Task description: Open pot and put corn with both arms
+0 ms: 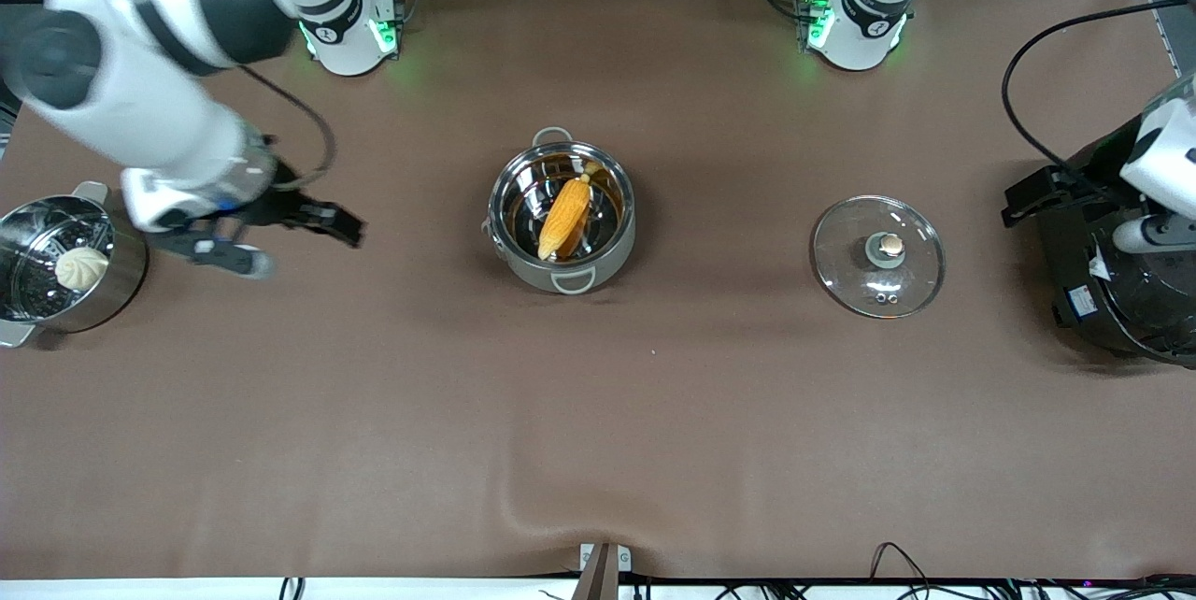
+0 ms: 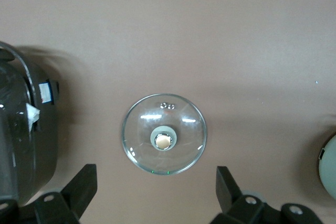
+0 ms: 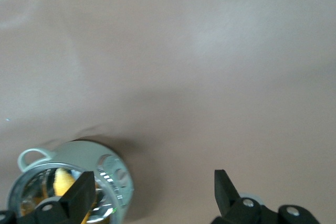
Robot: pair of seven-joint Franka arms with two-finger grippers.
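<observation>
Brown cloth covers the table. Largest, a black rice cooker sits at the left arm's edge, a steamer pot with a white bun at the right arm's edge. Mid-table, the open pot holds the corn; its glass lid lies flat well apart. The right gripper hangs spread between steamer and pot; the left gripper hovers spread over the lid.

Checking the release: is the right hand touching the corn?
Apart. The front view shows the right hand open over bare table, with the corn lying in the pot.
</observation>
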